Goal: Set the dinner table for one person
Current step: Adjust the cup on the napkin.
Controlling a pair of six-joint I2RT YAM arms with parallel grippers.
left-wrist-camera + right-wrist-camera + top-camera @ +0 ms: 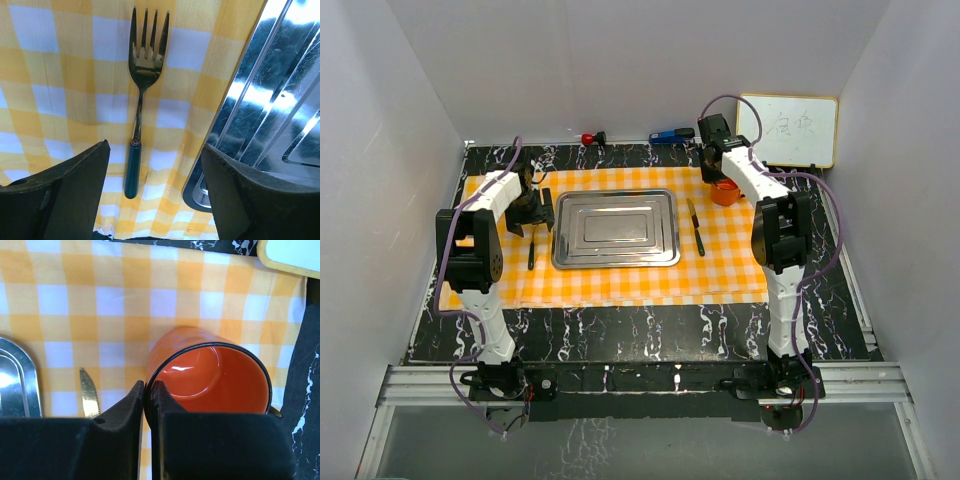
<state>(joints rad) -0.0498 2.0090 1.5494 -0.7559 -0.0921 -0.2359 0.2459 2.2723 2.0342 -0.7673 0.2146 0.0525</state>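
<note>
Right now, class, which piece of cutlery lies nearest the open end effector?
The dark-handled metal fork, left of the rectangular steel tray; the serrated knife lies right of it.
</note>
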